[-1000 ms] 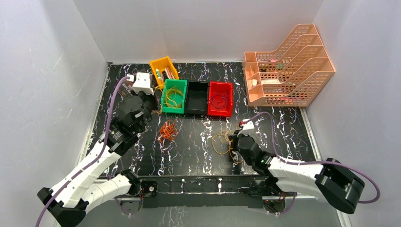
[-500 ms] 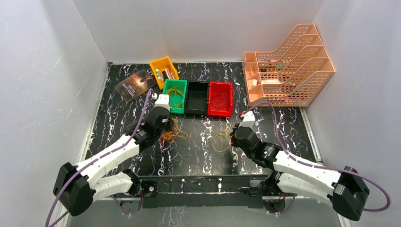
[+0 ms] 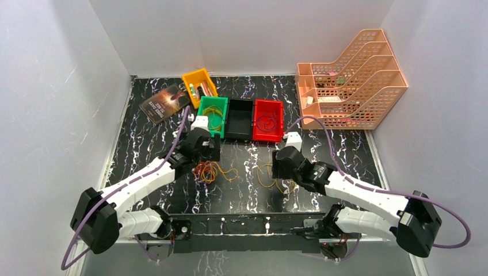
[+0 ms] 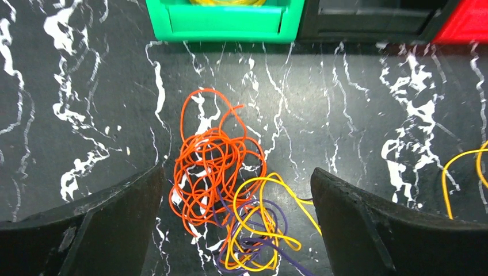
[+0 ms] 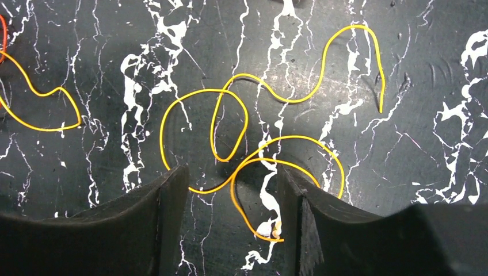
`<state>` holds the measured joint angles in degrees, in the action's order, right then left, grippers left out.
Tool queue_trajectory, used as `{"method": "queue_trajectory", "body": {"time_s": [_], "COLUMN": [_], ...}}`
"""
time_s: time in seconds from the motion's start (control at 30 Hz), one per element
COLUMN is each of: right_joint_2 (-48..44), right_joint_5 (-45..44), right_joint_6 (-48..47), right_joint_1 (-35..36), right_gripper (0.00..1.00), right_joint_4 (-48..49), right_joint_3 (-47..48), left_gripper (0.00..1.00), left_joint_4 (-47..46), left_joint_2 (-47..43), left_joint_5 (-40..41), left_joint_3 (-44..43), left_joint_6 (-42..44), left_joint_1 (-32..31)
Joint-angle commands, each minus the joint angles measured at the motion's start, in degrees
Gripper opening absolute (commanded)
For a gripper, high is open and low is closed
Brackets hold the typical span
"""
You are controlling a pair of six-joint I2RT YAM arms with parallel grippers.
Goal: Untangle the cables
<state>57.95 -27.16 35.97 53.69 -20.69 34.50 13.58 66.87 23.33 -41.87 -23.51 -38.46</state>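
Both stand open and empty: your left gripper straddles the tangled cables before the green bin; your right gripper spans a loose yellow strand; pinch one outer orange loop only; purple threads seem knotted beneath.

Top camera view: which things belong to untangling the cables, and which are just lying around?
Job in hand:
tangle of orange, yellow and purple cables
loose yellow cable
green bin holding yellow loops
red bin holding a purple loop
probably the black bin between them

Lying about:
orange bin
book
peach file rack
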Motion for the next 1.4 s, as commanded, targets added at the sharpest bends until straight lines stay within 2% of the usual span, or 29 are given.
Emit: {"method": "queue_trajectory", "body": {"time_s": [0.0,0.2,0.37,0.53,0.63,0.83,1.13,1.37], "right_joint_2": [2.07,7.63,7.37,1.49,-1.59,-6.79,-24.78,-28.44], "right_joint_5": [2.04,3.55,8.26,18.24,19.97,18.77,6.97,4.58], "right_joint_6": [-0.71,-1.95,3.7,6.75,6.41,6.14,10.81,9.12], "right_joint_1": [-0.36,-3.55,-11.42,-25.39,-30.97,-36.38,-37.03,-37.06], "right_gripper": [0.69,0.75,0.75,0.74,0.74,0.74,0.73,0.73], "right_joint_4": [-3.27,-5.69,-5.5,-2.1,-2.11,-4.18,-3.09,-4.85], "right_joint_3": [4.51,8.87,9.18,5.36,5.32,5.66,3.22,3.89], "left_gripper": [0.98,0.98,0.98,0.98,0.98,0.95,0.96,0.97], "left_joint_4": [4.39,7.45,1.47,-6.1,-9.23,-10.34,-15.53,-17.1], "left_joint_2": [-3.6,-4.67,-1.98,1.06,5.51,18.78,27.88,34.68], "left_joint_5": [3.15,2.73,-11.3,-20.34,-25.31,-32.39,-30.32,-19.05], "left_joint_3": [-5.4,-9.92,-10.57,-8.81,-10.71,-17.64,-19.0,-22.11], "left_joint_6": [2.51,5.18,13.5,16.16,16.96,18.2,15.59,14.93], "left_joint_1": [0.31,0.31,-0.13,-4.79,-6.77,-11.68,-18.63,-24.72]}}
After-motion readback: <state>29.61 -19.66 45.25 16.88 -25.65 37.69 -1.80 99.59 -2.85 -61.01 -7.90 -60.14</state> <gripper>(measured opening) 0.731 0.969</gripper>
